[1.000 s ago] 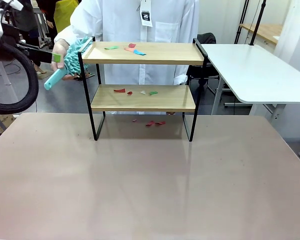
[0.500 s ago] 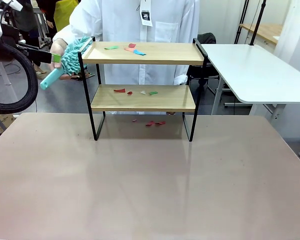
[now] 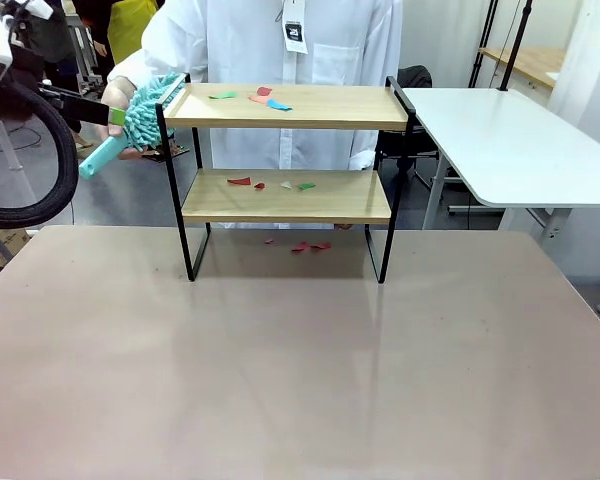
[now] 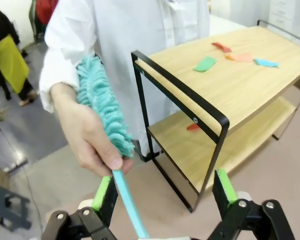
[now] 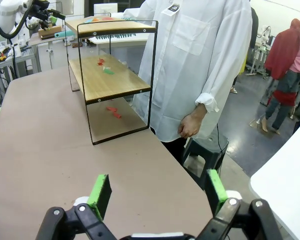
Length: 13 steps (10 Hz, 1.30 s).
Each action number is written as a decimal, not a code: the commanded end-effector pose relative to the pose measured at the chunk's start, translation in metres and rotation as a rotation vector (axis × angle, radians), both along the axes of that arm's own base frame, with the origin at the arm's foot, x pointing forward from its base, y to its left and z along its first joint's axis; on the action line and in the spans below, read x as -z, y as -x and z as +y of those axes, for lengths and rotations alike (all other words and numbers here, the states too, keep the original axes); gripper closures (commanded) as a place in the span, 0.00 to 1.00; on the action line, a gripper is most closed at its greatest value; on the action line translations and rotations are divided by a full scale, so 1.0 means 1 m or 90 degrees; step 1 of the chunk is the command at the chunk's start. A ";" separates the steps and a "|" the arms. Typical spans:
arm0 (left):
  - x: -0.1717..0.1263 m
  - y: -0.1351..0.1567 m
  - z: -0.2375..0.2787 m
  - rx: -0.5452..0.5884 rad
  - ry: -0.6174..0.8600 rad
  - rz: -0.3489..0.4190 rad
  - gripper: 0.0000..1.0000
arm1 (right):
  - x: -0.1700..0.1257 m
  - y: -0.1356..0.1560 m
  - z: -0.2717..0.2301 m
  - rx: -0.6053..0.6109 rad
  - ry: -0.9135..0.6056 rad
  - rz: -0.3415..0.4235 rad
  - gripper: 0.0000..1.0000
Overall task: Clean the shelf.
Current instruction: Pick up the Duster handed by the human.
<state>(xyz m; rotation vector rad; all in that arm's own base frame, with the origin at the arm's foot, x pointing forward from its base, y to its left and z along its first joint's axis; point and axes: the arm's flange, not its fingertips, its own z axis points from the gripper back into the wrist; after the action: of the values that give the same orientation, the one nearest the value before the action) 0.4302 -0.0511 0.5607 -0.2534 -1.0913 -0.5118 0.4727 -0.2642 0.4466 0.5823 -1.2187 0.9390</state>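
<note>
A: Since a second ago the person's hand (image 4: 85,135) has carried the teal duster (image 4: 102,100) a little further toward the left gripper (image 4: 163,189). What's that claw doing?

B: It's spread wide, with nothing held. The duster's handle (image 4: 127,197) now lies between the green pads, close to one of them, but not clamped.

A: And the right gripper (image 5: 155,192)?

B: Also wide and empty, well apart from the work.

A: Where's the shelf (image 3: 350,106)?

B: At the far middle of the table (image 3: 300,380), in front of the person. Paper scraps (image 3: 265,97) lie on both boards and on the table beneath.

A: How will it handle?

B: Stiff boards on a thin frame, so probably light; a hard sweep could push or tip it. The scraps look feather-light. The duster's head is soft and fluffy, and the handle looks like smooth hard plastic, likely slippery. I'd close on the bare handle below the person's fingers, not on the fluff.
</note>
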 end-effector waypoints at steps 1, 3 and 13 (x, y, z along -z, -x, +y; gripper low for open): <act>-0.032 0.002 -0.007 -0.044 -0.004 0.090 0.00 | -0.002 -0.001 0.001 0.001 0.002 -0.003 0.00; -0.036 0.005 -0.008 -0.078 -0.017 0.150 0.00 | -0.002 -0.001 0.001 0.001 0.002 -0.003 0.00; 0.006 -0.025 0.002 -0.158 -0.086 0.274 0.00 | -0.002 -0.001 0.001 0.001 0.002 -0.003 0.00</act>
<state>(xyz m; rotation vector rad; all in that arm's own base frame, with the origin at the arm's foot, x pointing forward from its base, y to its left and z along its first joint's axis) 0.4485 -0.0470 0.5533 -0.0980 -0.6640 -0.3099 0.4728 -0.2641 0.4466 0.5826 -1.2186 0.9392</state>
